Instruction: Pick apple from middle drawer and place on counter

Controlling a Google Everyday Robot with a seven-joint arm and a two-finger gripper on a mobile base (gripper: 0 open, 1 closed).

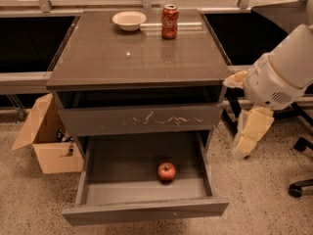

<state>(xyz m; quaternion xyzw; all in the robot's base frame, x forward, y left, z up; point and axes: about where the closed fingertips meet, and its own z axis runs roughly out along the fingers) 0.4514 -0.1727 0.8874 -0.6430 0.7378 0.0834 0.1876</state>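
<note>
The apple [166,171] is small and red and lies on the grey floor of the open middle drawer [145,212], right of centre and near the front panel. The drawer is pulled far out below a scratched drawer front [142,119]. The counter [132,58] is the glossy grey-brown top of the cabinet. My gripper [246,141] hangs from the white arm [283,72] to the right of the cabinet, at about the height of the scratched front, well above and to the right of the apple. It holds nothing that I can see.
A red soda can [169,21] and a white bowl [129,20] stand at the back of the counter. An open cardboard box [46,141] sits on the floor to the left. Office chair bases [301,146] stand on the right, behind the arm.
</note>
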